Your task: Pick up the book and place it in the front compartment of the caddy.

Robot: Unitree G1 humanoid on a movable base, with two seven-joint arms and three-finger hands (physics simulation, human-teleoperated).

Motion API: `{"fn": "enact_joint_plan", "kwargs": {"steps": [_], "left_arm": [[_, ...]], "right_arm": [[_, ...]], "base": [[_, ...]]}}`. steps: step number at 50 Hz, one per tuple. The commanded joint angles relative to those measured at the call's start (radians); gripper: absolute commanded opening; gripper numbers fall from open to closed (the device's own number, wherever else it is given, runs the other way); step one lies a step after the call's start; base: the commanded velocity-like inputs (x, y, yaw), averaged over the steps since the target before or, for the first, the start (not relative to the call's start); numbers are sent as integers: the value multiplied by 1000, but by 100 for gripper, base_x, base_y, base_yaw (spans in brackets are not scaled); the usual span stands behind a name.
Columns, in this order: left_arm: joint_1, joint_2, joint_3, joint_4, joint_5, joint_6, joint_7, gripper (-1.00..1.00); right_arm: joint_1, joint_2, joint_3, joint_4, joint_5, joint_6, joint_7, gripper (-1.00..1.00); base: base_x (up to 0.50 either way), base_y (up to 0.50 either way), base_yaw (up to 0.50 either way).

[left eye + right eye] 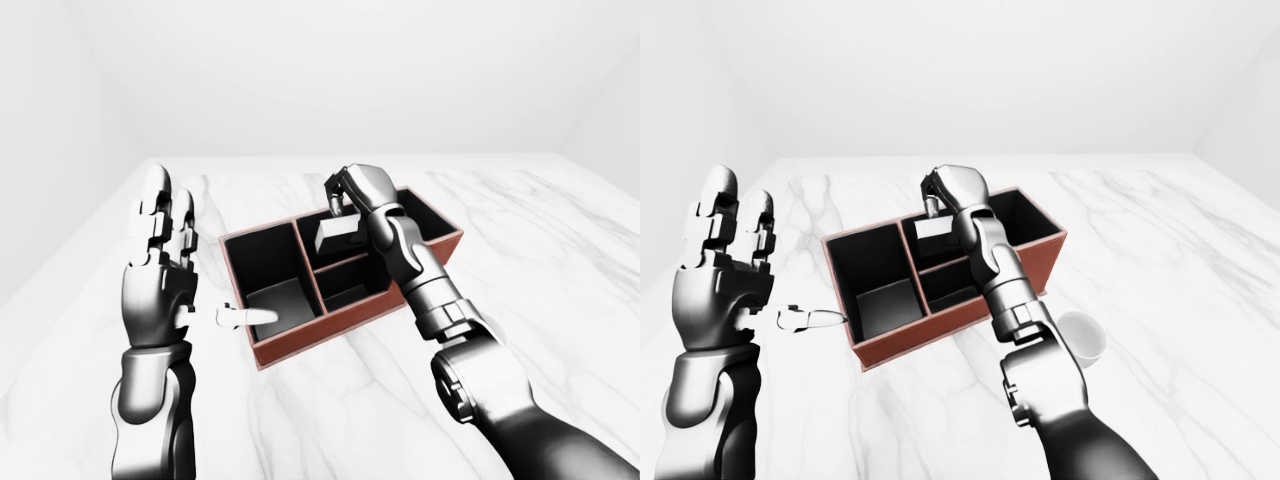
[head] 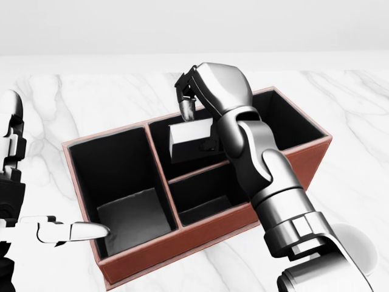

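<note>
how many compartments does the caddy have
4 in the caddy: a large one at the head view's left, one at upper middle with the book over it, a small one at lower middle, and one at right.

A bare simulated test room — plain white walls (image 1: 330,70) meeting at corners at 11 and 1 o'clock, no furnishings. A white marble-veined tabletop (image 1: 560,250) fills the scene, bearing a red-brown caddy (image 1: 300,350) at center — and a white cup (image 1: 1085,338) at 4 o'clock.

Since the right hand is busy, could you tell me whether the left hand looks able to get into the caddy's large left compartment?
Probably yes: the left hand is open beside the caddy, and that compartment is open-topped with nothing over it.
</note>
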Motion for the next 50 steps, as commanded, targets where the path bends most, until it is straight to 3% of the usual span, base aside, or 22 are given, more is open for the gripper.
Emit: {"fn": "enact_joint_plan", "kwargs": {"steps": [1,50], "left_arm": [[3,-2,-3,1,3,0,-2,100],[1,-1,-1,-9,-1,0,0,100]], "right_arm": [[-39,-1,-10,45,-19,0,-54,-100],[-110,41,12,219,-52,0,-161,-100]], "base": [[0,0,0],[0,0,0]]}}
